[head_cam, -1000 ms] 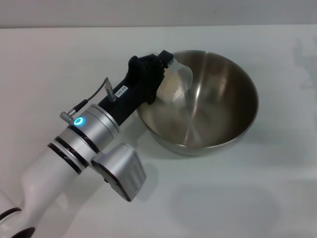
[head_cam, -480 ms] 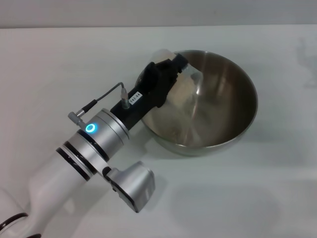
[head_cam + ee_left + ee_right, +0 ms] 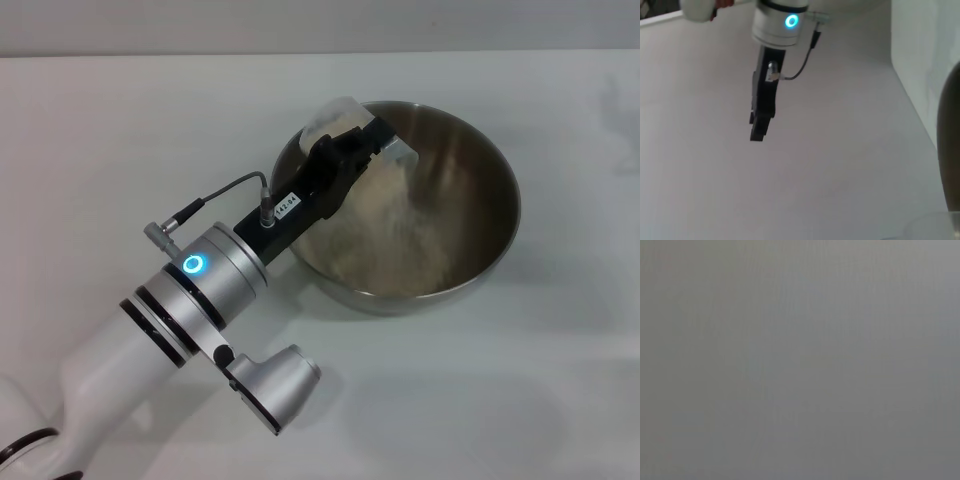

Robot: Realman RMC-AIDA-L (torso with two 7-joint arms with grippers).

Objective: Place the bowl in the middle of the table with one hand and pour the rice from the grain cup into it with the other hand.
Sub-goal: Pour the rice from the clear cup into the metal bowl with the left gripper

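In the head view the steel bowl [image 3: 503, 230] stands on the white table [image 3: 110, 130], a little right of centre. My left gripper [image 3: 352, 142] reaches over the bowl's left rim and is shut on the translucent grain cup [image 3: 336, 112]. The cup is tipped far over, mouth down into the bowl. Pale rice [image 3: 385, 235] streams from it and lies in a heap on the bowl's floor. My right gripper [image 3: 759, 131] shows only in the left wrist view, hanging over bare table away from the bowl. The right wrist view shows only flat grey.
My left arm [image 3: 190, 285] with its lit blue ring crosses the table's front left. A cable [image 3: 225, 190] loops off the wrist. A pale wall edge [image 3: 920, 60] shows in the left wrist view.
My left wrist has rolled further, tipping the cup still more. Rice has left the cup and now covers the bowl's floor. The bowl has not moved.
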